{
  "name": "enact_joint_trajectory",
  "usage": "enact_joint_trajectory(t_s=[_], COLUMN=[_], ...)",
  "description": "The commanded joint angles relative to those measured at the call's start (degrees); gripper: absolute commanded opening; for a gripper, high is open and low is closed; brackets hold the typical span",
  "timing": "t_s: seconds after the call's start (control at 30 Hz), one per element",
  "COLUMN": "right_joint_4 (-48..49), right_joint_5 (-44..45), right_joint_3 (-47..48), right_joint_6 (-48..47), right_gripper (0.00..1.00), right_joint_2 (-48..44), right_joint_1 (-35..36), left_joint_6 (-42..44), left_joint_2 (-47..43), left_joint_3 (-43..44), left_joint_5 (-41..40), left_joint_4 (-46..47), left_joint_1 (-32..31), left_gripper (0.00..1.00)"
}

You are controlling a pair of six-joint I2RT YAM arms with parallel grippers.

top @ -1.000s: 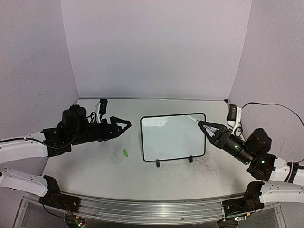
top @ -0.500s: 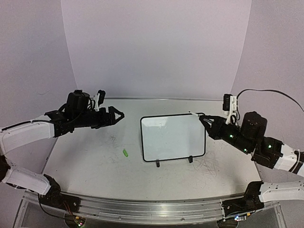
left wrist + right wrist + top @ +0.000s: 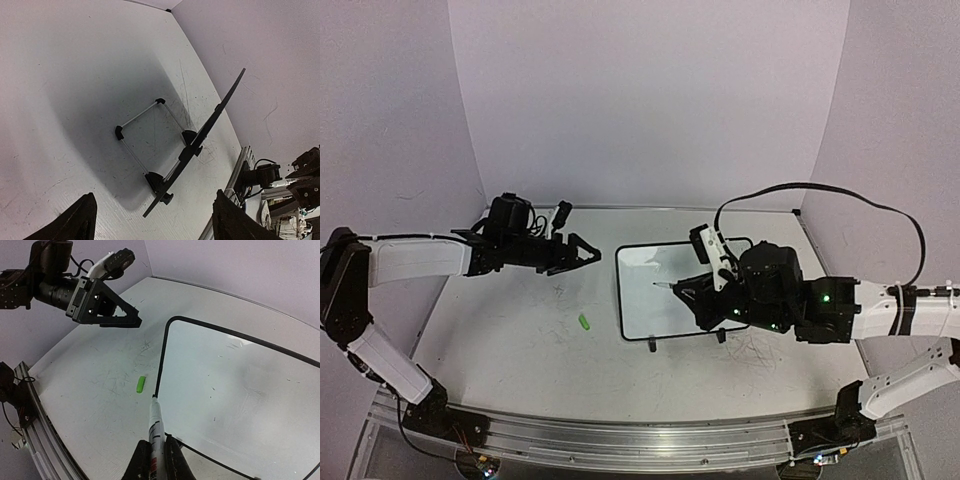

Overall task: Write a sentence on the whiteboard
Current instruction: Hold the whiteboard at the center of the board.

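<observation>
Right end effector [image 3: 688,292] is clamped narrow on a white marker [image 3: 665,286], which sticks out between the fingers [image 3: 172,465] with its tip pointing toward 9 o'clock. In the top view the tip sits over the left part of the whiteboard [image 3: 642,305], close to the left frame. In the right wrist view the marker [image 3: 156,427] ends just beside that frame. Whether the tip touches the surface cannot be told.

The whiteboard [image 3: 240,390] stands near the middle of the worktop [image 3: 520,350], a little toward 3 o'clock, and its face shows glossy white with a few faint specks. Seen nearly edge-on from the left wrist, the whiteboard [image 3: 210,125] leans tilted on a thin wire stand with black feet [image 3: 155,180]. The right arm reaches in from 4 o'clock and covers the board's right side.

Left end effector [image 3: 588,258] hovers at 10 o'clock from the board, apart from it, aimed toward it. Its fingers [image 3: 80,220] are spread wide with nothing between them. It also shows in the right wrist view [image 3: 135,320].

A small green cap [image 3: 585,322] lies on the worktop at 8 o'clock from the board, just beside the left frame and below the left end effector. The right wrist view shows the cap [image 3: 141,384] near the marker tip.
</observation>
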Motion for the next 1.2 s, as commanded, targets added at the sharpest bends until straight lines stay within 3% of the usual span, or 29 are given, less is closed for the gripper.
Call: enact_joint_trajectory(t_s=[0.0, 0.3, 0.57, 0.8, 1.17], right_joint_4=[1.3, 3.5, 5.1, 9.5, 13.5], right_joint_5=[2.8, 3.3, 6.3, 10.4, 12.7], right_joint_3=[1.6, 3.1, 7.0, 8.4, 10.7], right_joint_6=[-2.8, -4.4, -6.1, -7.0, -9.3], right_gripper=[0.00, 0.00, 0.00, 0.00, 0.00], right_joint_2=[0.7, 3.2, 10.0, 15.7, 20.6], right_joint_1=[0.4, 0.5, 1.3, 1.3, 1.1], left_joint_6=[4.8, 6.2, 2.5, 2.4, 3.7], left_joint_2=[3.0, 8.3, 11.1, 16.0, 18.0], left_joint_3=[4.2, 5.6, 5.4, 9.6, 11.6], left_joint_5=[5.2, 11.4, 18.4, 21.4, 22.2], left_joint_4=[6.1, 7.5, 14.7, 15.9, 16.8], left_joint_1=[0.2, 0.5, 0.3, 0.3, 0.0], left_gripper=[0.80, 0.72, 0.66, 0.44, 0.31])
